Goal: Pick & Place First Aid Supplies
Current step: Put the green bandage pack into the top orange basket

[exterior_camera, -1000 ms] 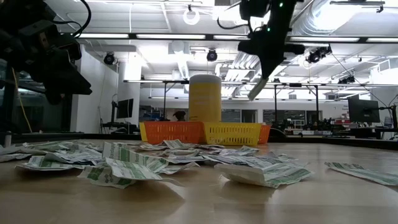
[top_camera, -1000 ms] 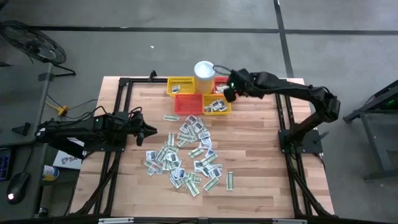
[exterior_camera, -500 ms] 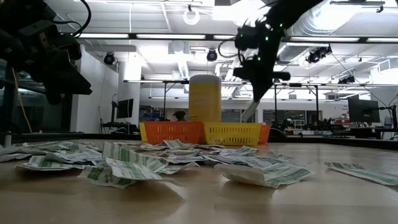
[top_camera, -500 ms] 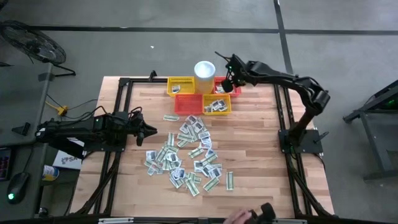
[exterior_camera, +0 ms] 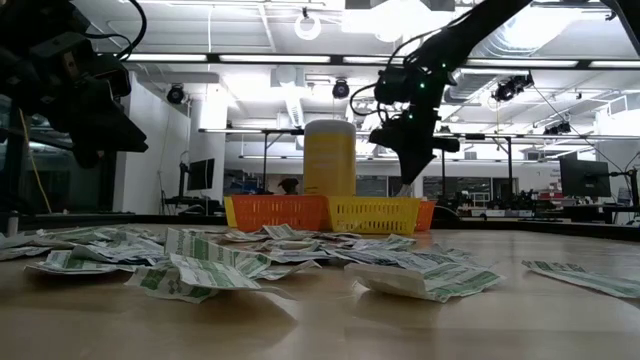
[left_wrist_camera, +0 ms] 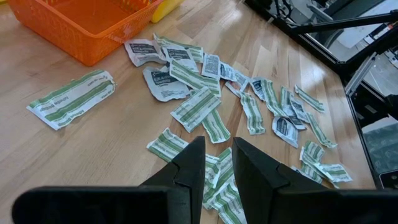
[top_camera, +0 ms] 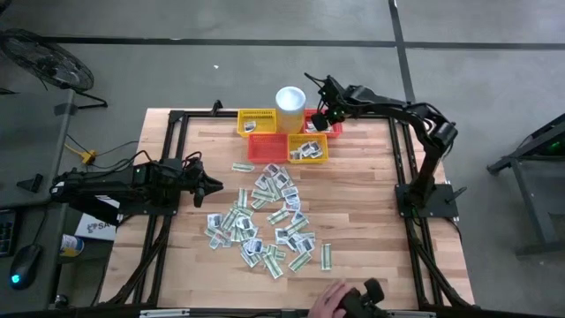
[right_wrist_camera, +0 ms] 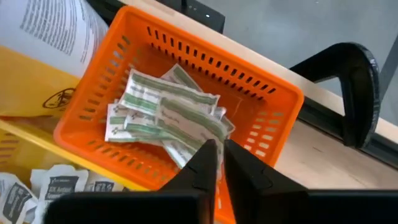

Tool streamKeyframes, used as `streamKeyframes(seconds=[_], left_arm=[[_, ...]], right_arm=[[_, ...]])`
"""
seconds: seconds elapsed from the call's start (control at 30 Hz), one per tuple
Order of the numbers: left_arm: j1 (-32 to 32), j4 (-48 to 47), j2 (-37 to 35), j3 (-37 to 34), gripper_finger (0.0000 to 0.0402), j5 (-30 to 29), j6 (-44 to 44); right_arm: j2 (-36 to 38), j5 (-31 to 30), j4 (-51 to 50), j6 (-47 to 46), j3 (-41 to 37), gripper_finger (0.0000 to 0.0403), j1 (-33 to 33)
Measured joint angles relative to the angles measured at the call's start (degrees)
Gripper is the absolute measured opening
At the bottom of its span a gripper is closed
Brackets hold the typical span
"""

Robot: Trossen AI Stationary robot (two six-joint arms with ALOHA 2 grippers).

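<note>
Right gripper (top_camera: 320,119): hung over the orange basket (right_wrist_camera: 272,102) at the upper centre-right of the high view; in the right wrist view its fingers (right_wrist_camera: 204,167) stood a narrow slit apart, a green-striped white packet still between them, just being let go.
Sachets in orange basket (right_wrist_camera: 163,118): a small heap of white packets with green stripes, lying just beyond those fingertips.
Left gripper (top_camera: 216,186): waited at the left-middle of the high view, above the table edge, pointing toward the pile; its fingers (left_wrist_camera: 188,167) were parted by a small gap and held nothing.
First aid supplies (top_camera: 269,219): most lay scattered loose on the wooden table (top_camera: 371,212), centre to lower centre of the high view.
Lone long sachet (left_wrist_camera: 72,99): lay apart from the rest, near a red-orange basket (left_wrist_camera: 81,28) at the upper left of the left wrist view.
Yellow baskets (top_camera: 256,122): held a few sachets, upper centre.
White cup (top_camera: 290,100): stood upright between the baskets.
A person's hand (top_camera: 328,302): showed at the bottom edge of the high view.
</note>
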State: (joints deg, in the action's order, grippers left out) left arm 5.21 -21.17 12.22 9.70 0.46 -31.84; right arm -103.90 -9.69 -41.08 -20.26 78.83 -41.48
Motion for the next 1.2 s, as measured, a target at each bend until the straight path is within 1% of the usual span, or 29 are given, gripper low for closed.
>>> streamKeyframes(seconds=[0.17, 0.27, 0.4, 0.53, 0.7, 0.87, 1.0, 1.07, 1.2], left_arm=[[0.0, 0.0, 0.0, 0.0, 0.0080, 0.0, 0.0], [0.0, 0.0, 0.0, 0.0, 0.0080, 0.0, 0.0], [0.0, 0.0, 0.0, 0.0, 0.0080, 0.0, 0.0], [0.0, 0.0, 0.0, 0.0, 0.0080, 0.0, 0.0], [0.0, 0.0, 0.0, 0.0, 0.0080, 0.0, 0.0], [0.0, 0.0, 0.0, 0.0, 0.0080, 0.0, 0.0], [0.0, 0.0, 0.0, 0.0, 0.0080, 0.0, 0.0], [0.0, 0.0, 0.0, 0.0, 0.0080, 0.0, 0.0], [0.0, 0.0, 0.0, 0.0, 0.0080, 0.0, 0.0]], right_arm=[[0.0, 0.7, 0.2, 1.1, 0.0, 0.0089, -0.3], [0.4, -0.3, -0.6, 1.4, 0.0, 0.0122, -0.2], [3.7, -0.8, -3.5, 4.2, 0.0, 0.0147, 1.4], [7.1, 1.4, -9.6, 8.8, 0.0, 0.0150, 4.7], [10.3, 7.6, -17.1, 10.8, 0.0, 0.0151, 10.5], [11.4, 11.8, -21.4, 5.3, 0.0, 0.0150, 16.4], [11.4, 13.0, -23.1, 2.4, 0.0, 0.0151, 21.3], [11.4, 13.7, -23.1, 1.8, -0.2, 0.0151, 23.8], [11.4, 17.8, -21.9, 0.0, -3.3, 0.0150, 28.4]])
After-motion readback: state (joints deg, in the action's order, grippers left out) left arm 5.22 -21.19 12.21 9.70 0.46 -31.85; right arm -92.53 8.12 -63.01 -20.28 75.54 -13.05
